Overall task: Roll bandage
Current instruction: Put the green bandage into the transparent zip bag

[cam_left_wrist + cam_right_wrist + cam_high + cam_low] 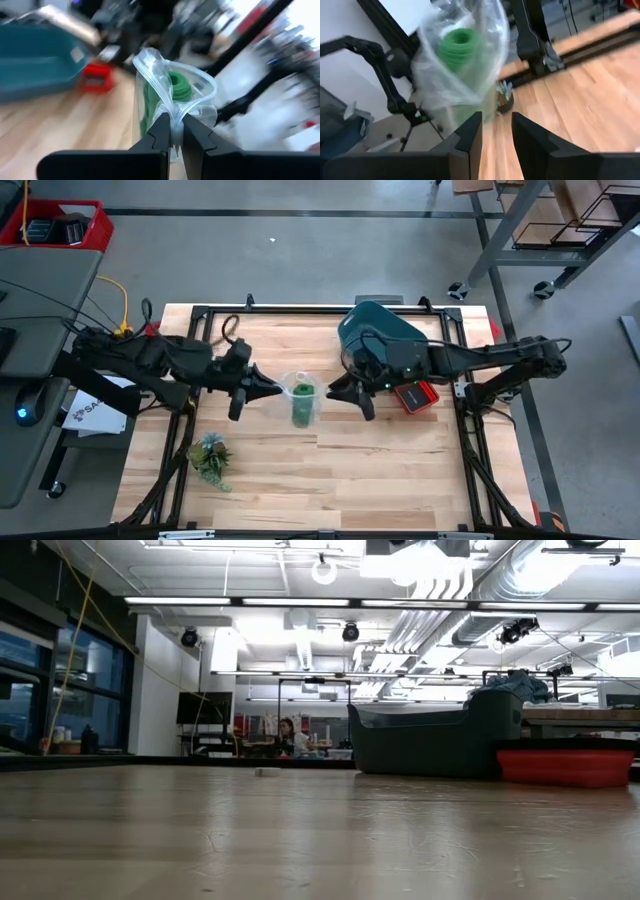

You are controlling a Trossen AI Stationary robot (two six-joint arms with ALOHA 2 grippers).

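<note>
High view: the bandage (302, 405), a green roll, sits inside a clear plastic bag (300, 388) above the middle of the wooden counter (380, 470), its outline blurred by the plastic. The left claw (272, 390) touches the bag's one side; the right claw (338, 392) is just beside the other. Bare wood lies on the bag's near side.

Low view: no bag shows, only counter, a teal bin (430, 738), a red tray (565, 766).

Left wrist view: the left claw (173, 131) is clenched on the bag's rim.

Right wrist view: the right claw (497, 131) is released, the bag (462, 65) just beyond its fingers.
</note>
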